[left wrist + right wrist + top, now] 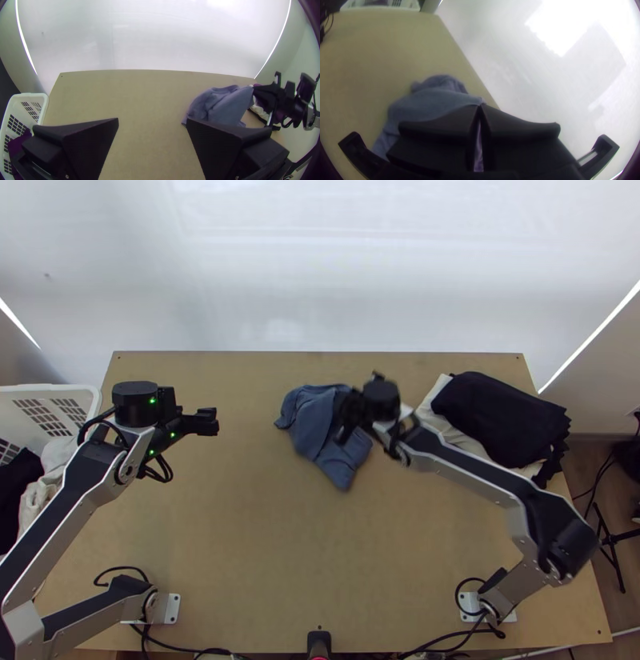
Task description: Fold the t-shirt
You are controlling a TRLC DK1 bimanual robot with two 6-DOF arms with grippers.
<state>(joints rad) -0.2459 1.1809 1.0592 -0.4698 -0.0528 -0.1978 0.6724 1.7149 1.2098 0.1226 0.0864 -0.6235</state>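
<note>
The blue t-shirt (310, 425) lies bunched at the table's upper middle. Over its right part is my right gripper (347, 417). In the right wrist view, the right gripper (480, 106) is shut on an edge of the t-shirt (428, 101), with cloth showing between its fingers. The left wrist view shows the t-shirt (220, 105) lifted at that held edge, the rest bunched below. My left gripper (208, 422) is over the table's left part, away from the cloth. Seen from its own wrist, the left gripper (152, 123) stands open with nothing between its fingers.
Dark folded cloth (500, 416) lies on cream cloth (448, 430) at the table's upper right, beside the right arm. A white basket (90, 393) with clothes stands off the left edge. Bare table (240, 524) extends below the t-shirt, between the arms.
</note>
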